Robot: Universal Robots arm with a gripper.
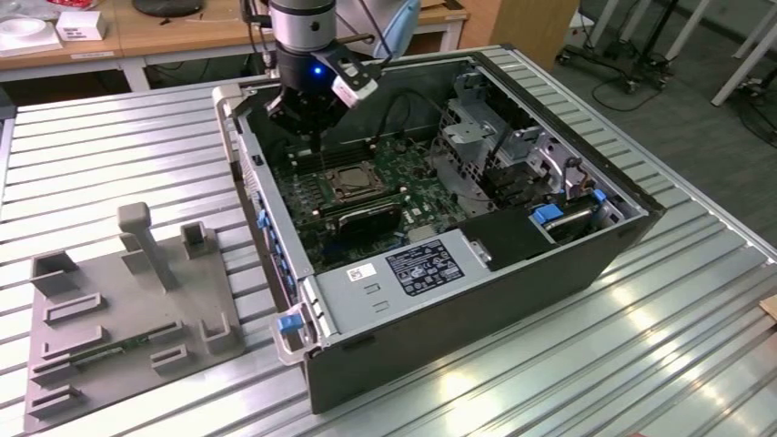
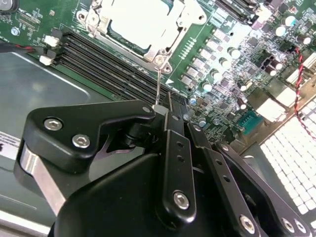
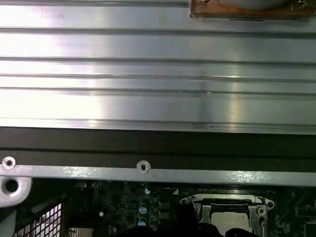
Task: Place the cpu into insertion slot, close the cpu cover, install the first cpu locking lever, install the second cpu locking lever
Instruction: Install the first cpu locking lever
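Note:
In the second wrist view, the pale cpu (image 2: 140,22) lies in the insertion slot (image 2: 101,22) on the green motherboard. The silvery cpu cover (image 2: 165,47) lies flat around it. A thin wire locking lever (image 2: 158,81) rises from the cover's corner to the tips of my gripper (image 2: 169,104). The black fingers (image 2: 170,148) are shut together and the lever's end sits against their tip. In the exterior view my gripper (image 1: 311,137) hangs inside the open computer case, just behind the slot (image 1: 348,178). In the first wrist view the slot (image 3: 229,211) lies under the case wall.
The case (image 1: 486,300) lies open on a ribbed aluminium table (image 1: 109,155). Long black memory slots (image 2: 106,61) run beside the socket, near my fingers. Drive cages and cables (image 1: 510,164) fill the case on the exterior view's right. A grey fixture plate (image 1: 122,319) lies on the exterior view's left.

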